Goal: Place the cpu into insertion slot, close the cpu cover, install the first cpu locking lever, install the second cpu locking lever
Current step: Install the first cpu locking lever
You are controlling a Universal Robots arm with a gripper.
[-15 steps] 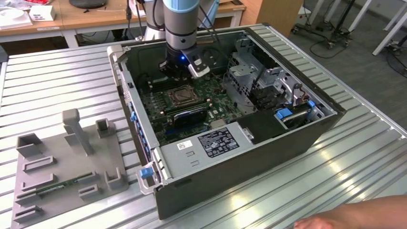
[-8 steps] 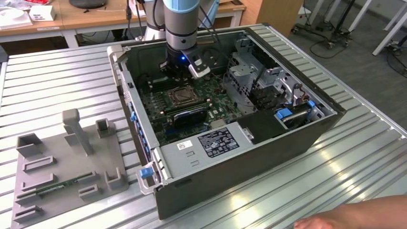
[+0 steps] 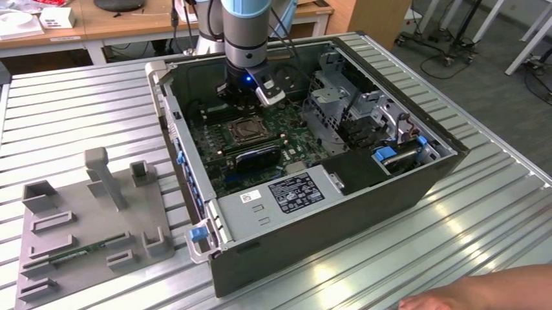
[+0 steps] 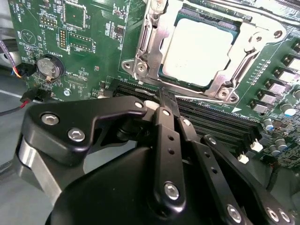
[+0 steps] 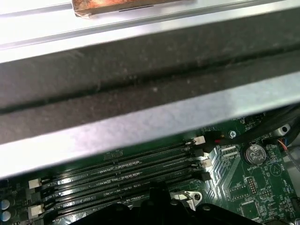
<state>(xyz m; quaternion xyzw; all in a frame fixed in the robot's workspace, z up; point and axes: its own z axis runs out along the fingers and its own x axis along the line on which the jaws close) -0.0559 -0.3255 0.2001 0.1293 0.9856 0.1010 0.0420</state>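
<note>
Black two-fingered gripper (image 4: 164, 99): fingertips pressed together, nothing visibly pinched between them. It hangs low inside the open dark-grey computer case (image 3: 345, 213), tips just beside the far edge of the square dark-rimmed insertion slot (image 3: 244, 132), over the long black memory slots (image 4: 211, 119) that run alongside it. The flat square cpu with its silvery-grey metal top (image 4: 199, 49) lies in that slot, level and seated as far as I can judge. The thin silvery hinged cpu cover with the large square cut-out (image 4: 151, 44) lies down over the chip's edges, the metal top showing through the opening. Whether either locking lever is latched I cannot tell. Green circuit board (image 4: 93, 42) surrounds the slot; a round silver coin cell (image 4: 49, 68) sits well off to one side of it.

Handling, as a judgement: the chip is light, stiff and smooth-topped, and likely delicate on its underside, so it should be gripped by opposite edges only; framed as it is, only the top is reachable. The cover is thin stiff sheet metal, best pushed at its free edge away from the hinge.
</note>
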